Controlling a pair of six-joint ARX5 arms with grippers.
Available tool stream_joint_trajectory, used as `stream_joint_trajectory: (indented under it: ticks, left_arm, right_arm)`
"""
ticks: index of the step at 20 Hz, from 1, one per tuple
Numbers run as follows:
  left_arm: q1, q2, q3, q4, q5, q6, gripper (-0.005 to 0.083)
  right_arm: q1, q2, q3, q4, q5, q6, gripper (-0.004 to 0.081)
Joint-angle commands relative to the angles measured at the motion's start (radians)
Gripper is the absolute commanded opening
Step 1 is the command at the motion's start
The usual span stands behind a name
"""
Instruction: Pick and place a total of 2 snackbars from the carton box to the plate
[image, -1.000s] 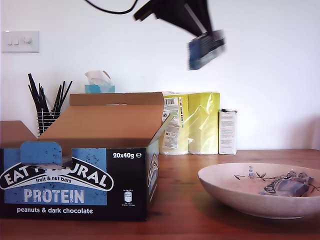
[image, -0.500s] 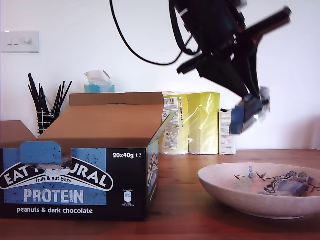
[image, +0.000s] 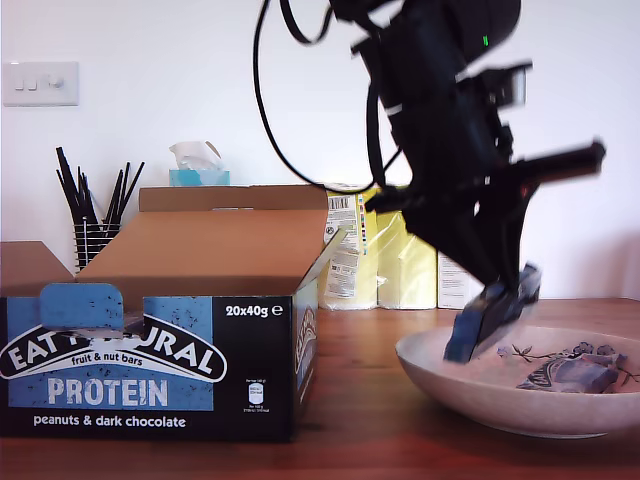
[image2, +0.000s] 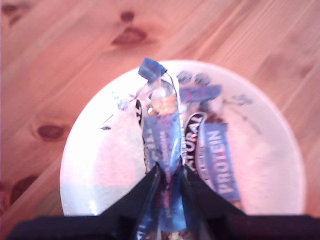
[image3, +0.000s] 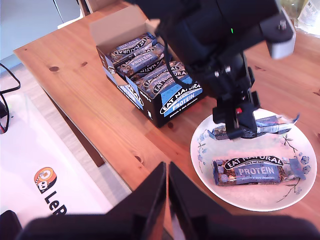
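Right now my first gripper (image2: 169, 185) has its jaws pinched on a snackbar (image2: 162, 145), hanging over the plate (image2: 95, 170) beside a second snackbar (image2: 215, 155); my second gripper (image3: 167, 187) has its jaws nearly closed, empty.

The wooden table (image: 370, 420) carries the carton box (image: 150, 360) and plate (image: 470, 385).
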Motion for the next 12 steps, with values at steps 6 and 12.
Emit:
stream_joint_trajectory:
  ticks: [6,12]
  left_arm:
    - [-0.007,0.027,-0.005,-0.001,-0.050,0.023,0.0158]
    - [-0.032,0.028,-0.005,0.000,-0.041,0.023,0.0277]
  right_arm:
    - [0.002,-0.006,-0.017,0.004,0.002,0.008,-0.0013]
    - [0.002,-0.006,-0.017,0.004,0.019,0.007,-0.0013]
